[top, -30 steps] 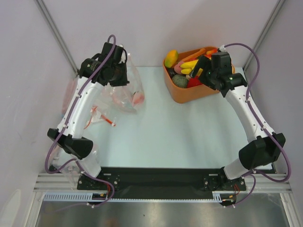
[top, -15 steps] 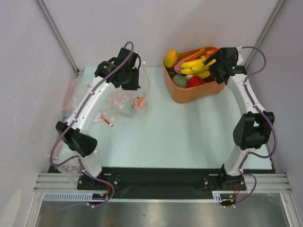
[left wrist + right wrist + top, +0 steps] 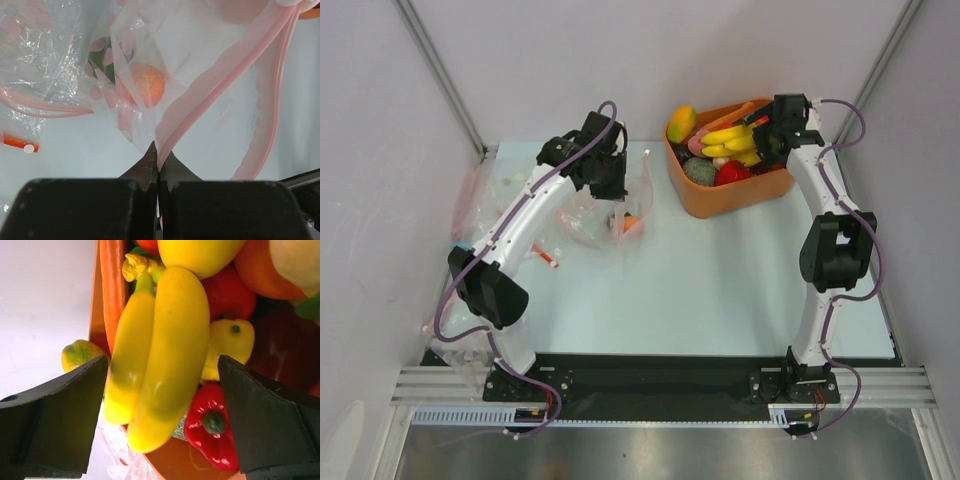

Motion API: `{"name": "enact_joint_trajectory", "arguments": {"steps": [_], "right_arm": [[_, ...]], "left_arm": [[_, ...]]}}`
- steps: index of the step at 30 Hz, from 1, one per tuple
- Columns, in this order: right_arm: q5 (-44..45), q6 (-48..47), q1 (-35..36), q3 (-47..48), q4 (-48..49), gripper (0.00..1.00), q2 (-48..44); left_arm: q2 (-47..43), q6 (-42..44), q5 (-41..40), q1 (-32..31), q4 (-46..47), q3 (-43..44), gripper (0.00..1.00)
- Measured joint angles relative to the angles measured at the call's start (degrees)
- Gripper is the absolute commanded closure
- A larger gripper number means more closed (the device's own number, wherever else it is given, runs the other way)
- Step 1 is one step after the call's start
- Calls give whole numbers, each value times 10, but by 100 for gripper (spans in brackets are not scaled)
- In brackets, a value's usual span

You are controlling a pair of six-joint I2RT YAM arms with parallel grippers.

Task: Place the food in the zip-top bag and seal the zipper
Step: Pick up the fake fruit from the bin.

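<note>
Gripping the zip-top bag (image 3: 165,60) by its zipper (image 3: 220,70) toward the tabletop's (image 3: 720,290) far left, left pincer (image 3: 157,160) is clenching; 1 orange piece (image 3: 147,85) is sitting inside, while right pincer (image 3: 160,405), released, is straddling bananas (image 3: 170,355) in the far-right tub (image 3: 720,200); zipper is gaping unsealed.

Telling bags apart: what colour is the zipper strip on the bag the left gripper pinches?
The zipper is pale pink, clearest in the left wrist view.

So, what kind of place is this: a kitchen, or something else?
Probably a robot lab cell, not a kitchen: two arms bolted to a black base plate, plain walls with metal frame posts, and toy food in an orange tub.
</note>
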Motion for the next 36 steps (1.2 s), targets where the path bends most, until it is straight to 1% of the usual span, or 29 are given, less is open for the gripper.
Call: {"name": "enact_joint_trajectory", "arguments": {"steps": [3,6,9,10,11,12,16,19,22,28,36], "right_arm": [[0,2,0,20,5,0,19],[-1,3,0,37,10,3,35],[-2,5,0,40,13,21,39],[-2,5,0,40,13,30,40],[-1,5,1,40,13,34,40],[-1,5,2,40,14,41,40],[0,1,2,30,30,58,36],[-3,-5,4,8,46,64,22],[-15,-15,6,-20,57,66,-2],[-29,-52,18,-76,77,65,-75],[-49,-127,66,-175,132,66,-214]], "left_arm": [[8,0,3,0,0,10,100],[16,2,3,0,0,20,100],[19,2,3,0,1,24,100],[20,2,3,0,1,25,100],[21,2,3,0,1,27,100],[22,3,3,0,1,28,100],[25,5,3,0,1,31,100],[26,6,3,-1,1,33,100],[27,6,3,-2,1,37,100],[32,7,3,-5,-1,50,100],[36,6,3,-7,-2,66,100]]}}
